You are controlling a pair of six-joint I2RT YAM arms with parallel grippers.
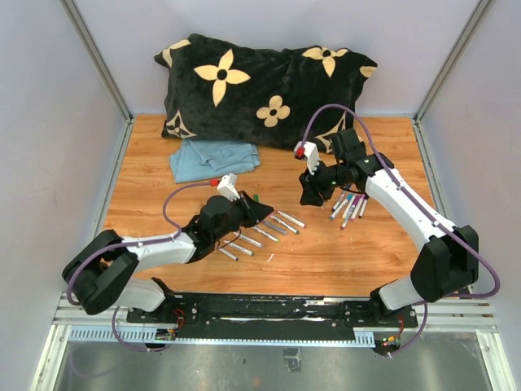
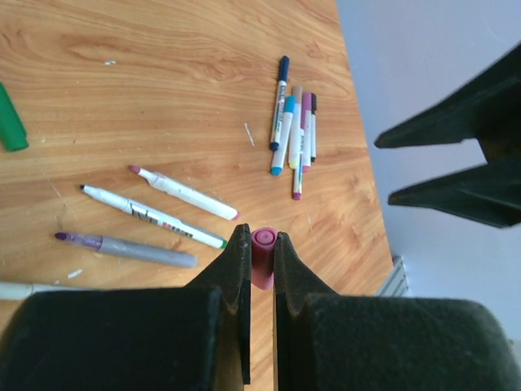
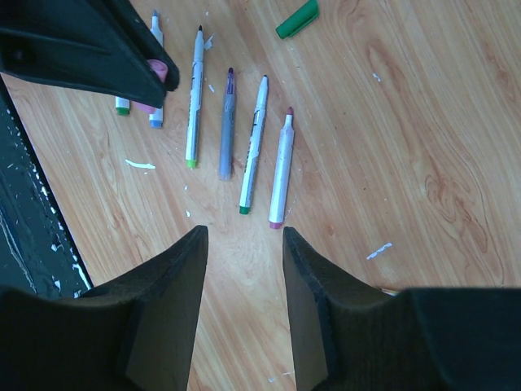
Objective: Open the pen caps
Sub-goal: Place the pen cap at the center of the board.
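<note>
Pink cap (image 2: 263, 248) between left fingers (image 2: 234, 281)

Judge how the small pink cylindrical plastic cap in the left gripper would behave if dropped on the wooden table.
The small pink cylindrical plastic cap looks rigid: the left gripper pinches it without visible denting. Being round and tiny, it would probably roll on the smooth wooden table. Likely light, so easily flicked away.

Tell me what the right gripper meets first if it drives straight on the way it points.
Probably the bare wooden table, just short of the near end of the pink-tipped pen lying ahead of the open right gripper. Depth is unclear.
</note>
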